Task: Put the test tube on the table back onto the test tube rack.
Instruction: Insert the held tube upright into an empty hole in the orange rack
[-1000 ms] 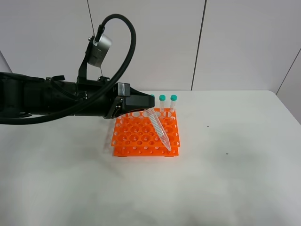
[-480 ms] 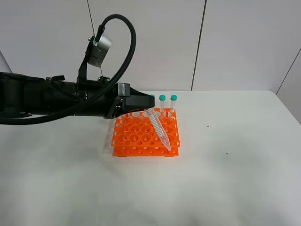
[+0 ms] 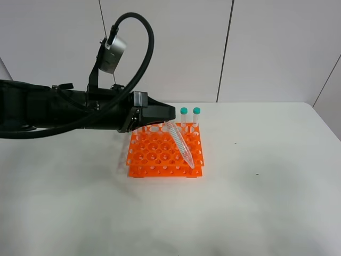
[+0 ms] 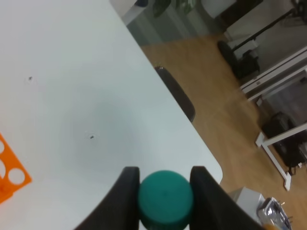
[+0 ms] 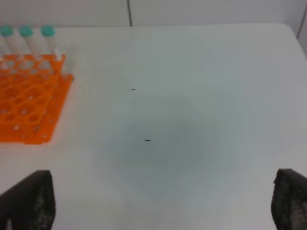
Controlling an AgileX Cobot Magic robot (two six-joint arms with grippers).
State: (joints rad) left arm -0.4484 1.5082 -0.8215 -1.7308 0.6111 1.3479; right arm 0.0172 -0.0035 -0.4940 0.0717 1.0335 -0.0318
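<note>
My left gripper (image 3: 169, 118) is shut on the teal-green cap end of the test tube (image 3: 181, 145). The tube hangs tilted over the orange test tube rack (image 3: 157, 154), with its conical tip down near the rack's front right corner. In the left wrist view the cap (image 4: 165, 199) sits between the two fingers (image 4: 125, 191), and a corner of the rack (image 4: 12, 173) shows. My right gripper (image 5: 160, 203) is open and empty over the bare table (image 5: 192, 120), well to the right of the rack (image 5: 26, 108).
Three capped tubes (image 3: 190, 117) stand in the rack's back row, and the right wrist view shows all three of them (image 5: 26, 38). The white table (image 3: 256, 202) stretches around the rack. Its right edge and the floor beyond (image 4: 230, 96) show in the left wrist view.
My left gripper has hardly moved with the tube in it, and the tip is still over the rack. The right gripper has risen slightly and turned a little.
</note>
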